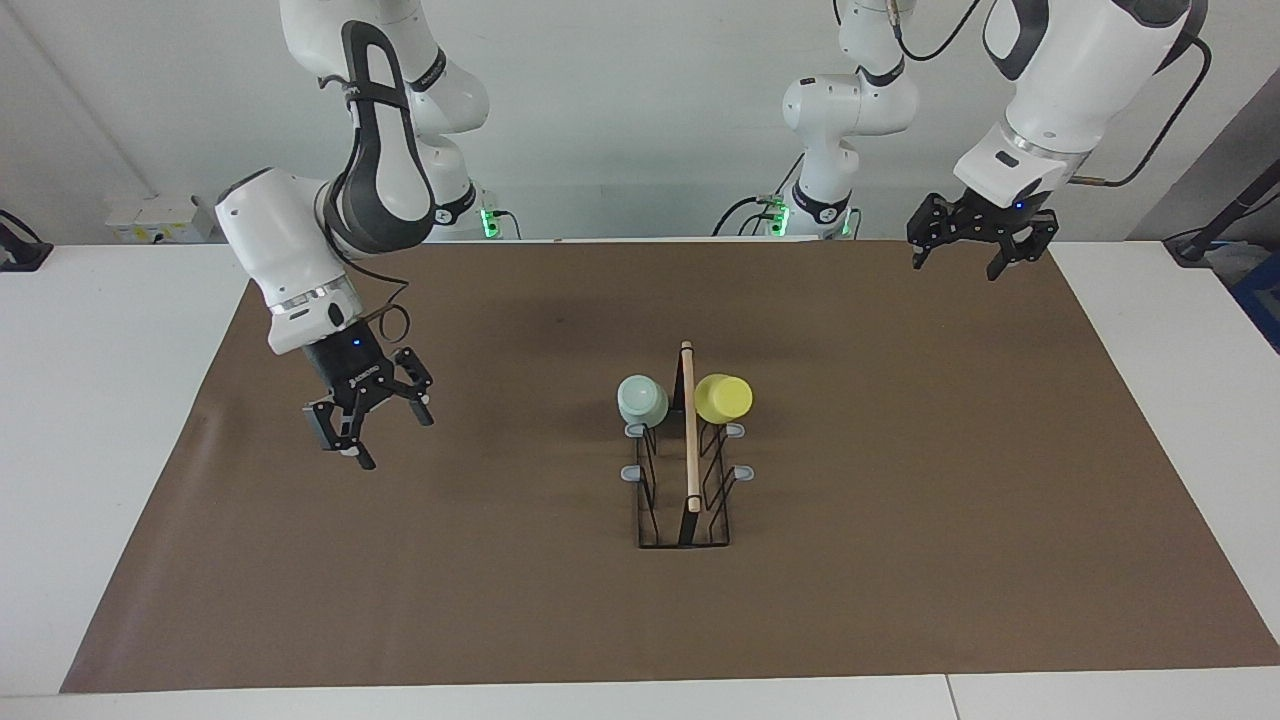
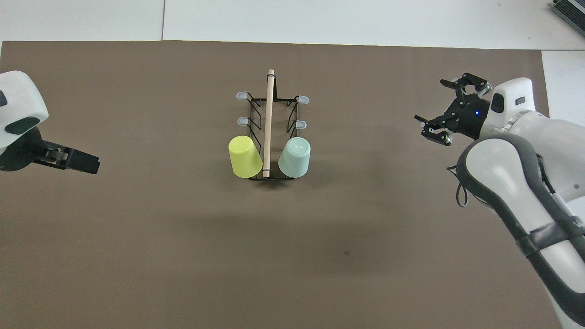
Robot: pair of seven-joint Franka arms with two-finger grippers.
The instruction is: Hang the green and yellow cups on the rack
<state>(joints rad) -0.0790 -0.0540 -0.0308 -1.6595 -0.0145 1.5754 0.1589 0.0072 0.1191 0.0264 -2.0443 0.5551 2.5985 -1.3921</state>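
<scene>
The black wire rack (image 1: 686,520) (image 2: 256,101) with a wooden rod on top stands at the middle of the mat. The mint green cup (image 1: 641,400) (image 2: 295,157) hangs upside down on its peg nearest the robots, on the side toward the right arm's end. The yellow cup (image 1: 723,397) (image 2: 245,156) hangs on the matching peg toward the left arm's end. My right gripper (image 1: 395,440) (image 2: 429,100) is open and empty above the mat, well apart from the rack. My left gripper (image 1: 957,265) (image 2: 87,162) is open and empty, raised over the mat's edge near its base.
A brown mat (image 1: 900,560) (image 2: 183,256) covers most of the white table. Two pegs on each side of the rack are bare, such as one grey-tipped peg (image 1: 742,472) (image 2: 242,121) below the yellow cup's end.
</scene>
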